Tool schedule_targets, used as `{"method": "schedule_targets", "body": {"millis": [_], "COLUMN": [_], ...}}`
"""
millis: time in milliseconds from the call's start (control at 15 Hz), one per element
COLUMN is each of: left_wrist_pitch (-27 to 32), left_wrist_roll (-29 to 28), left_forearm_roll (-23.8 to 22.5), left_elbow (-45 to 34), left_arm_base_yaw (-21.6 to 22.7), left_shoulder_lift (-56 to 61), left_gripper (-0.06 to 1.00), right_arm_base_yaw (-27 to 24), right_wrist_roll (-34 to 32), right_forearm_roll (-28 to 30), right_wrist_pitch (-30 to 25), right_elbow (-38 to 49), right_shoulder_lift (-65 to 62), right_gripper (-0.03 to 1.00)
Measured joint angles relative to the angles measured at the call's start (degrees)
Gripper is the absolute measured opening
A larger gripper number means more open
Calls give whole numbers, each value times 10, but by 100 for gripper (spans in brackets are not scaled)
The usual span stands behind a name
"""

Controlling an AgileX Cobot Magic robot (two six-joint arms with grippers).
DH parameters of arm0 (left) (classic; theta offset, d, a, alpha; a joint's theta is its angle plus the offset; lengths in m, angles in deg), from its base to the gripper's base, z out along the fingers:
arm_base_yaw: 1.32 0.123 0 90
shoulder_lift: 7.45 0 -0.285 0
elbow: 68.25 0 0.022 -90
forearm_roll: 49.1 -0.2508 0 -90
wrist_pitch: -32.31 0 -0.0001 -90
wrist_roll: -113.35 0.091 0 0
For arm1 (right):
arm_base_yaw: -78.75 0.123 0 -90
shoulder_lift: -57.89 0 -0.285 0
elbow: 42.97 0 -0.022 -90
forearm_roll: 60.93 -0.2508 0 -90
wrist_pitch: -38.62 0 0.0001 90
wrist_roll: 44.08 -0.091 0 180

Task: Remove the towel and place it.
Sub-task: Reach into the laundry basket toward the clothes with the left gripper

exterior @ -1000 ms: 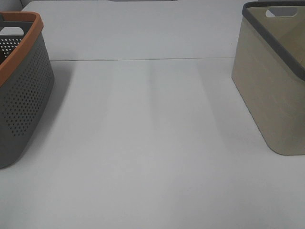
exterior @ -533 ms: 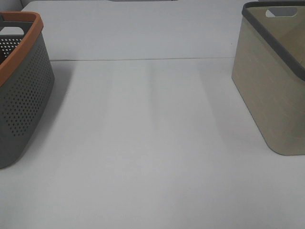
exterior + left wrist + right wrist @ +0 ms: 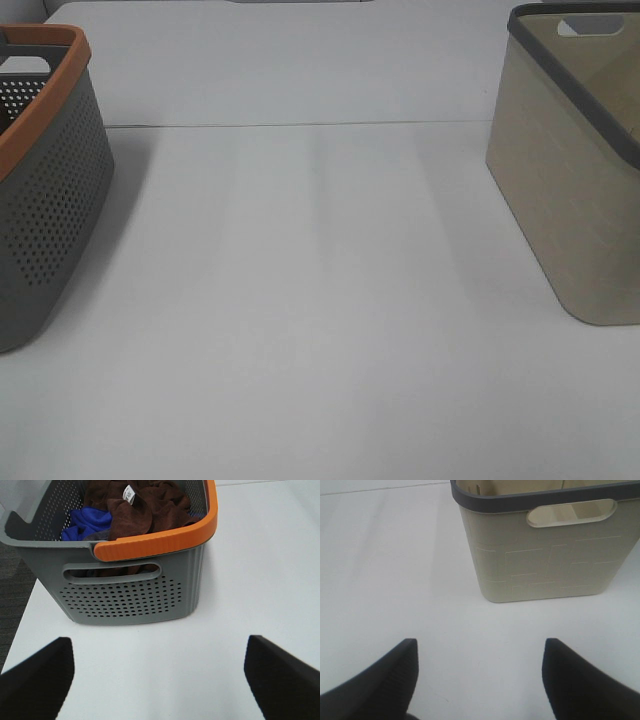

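Brown towel (image 3: pixel 145 507) half-hidden inside grey basket (image 3: pixel 135 600).

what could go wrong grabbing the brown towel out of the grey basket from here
The towel lies bunched against a blue cloth in the grey basket, so a grab may lift both. The open left gripper sits outside the basket wall; it must clear the orange rim or it might shove the basket.
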Motion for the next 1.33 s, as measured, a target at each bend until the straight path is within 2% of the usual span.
{"method": "schedule_targets", "body": {"millis": [533, 733, 800, 867, 1067, 1200, 1333], "left_wrist_pitch": [0, -12, -43, -124, -269, -329, -343], "left_wrist_roll": [0, 0, 0, -4, -55, -101, -120], "left_forearm_roll": [0, -1, -1, -6, -40, -49, -52], "left_elbow": [0, 10, 23, 39, 44, 68, 127], "left_arm_base_yaw": [0, 0, 0, 0, 0, 0, 0], "left_shoulder_lift": [0, -22, -41, -102, -241, -355, -468], "left_gripper": [87, 78, 75, 72, 72, 72, 72], "right_arm_base_yaw": [0, 0, 0, 0, 0, 0, 0], "right_wrist_roll": [0, 0, 0, 0, 0, 0, 0], "right_forearm_roll": [0, 0, 0, 0, 0, 0, 0], "right_wrist_pitch": [0, 0, 0, 0, 0, 0, 0], "right_elbow": [0, 0, 0, 0, 0, 0, 0], "right_shoulder_lift": [0, 0, 0, 0, 0, 0, 0], "right_gripper": [67, 67, 67, 67, 67, 67, 67]}}
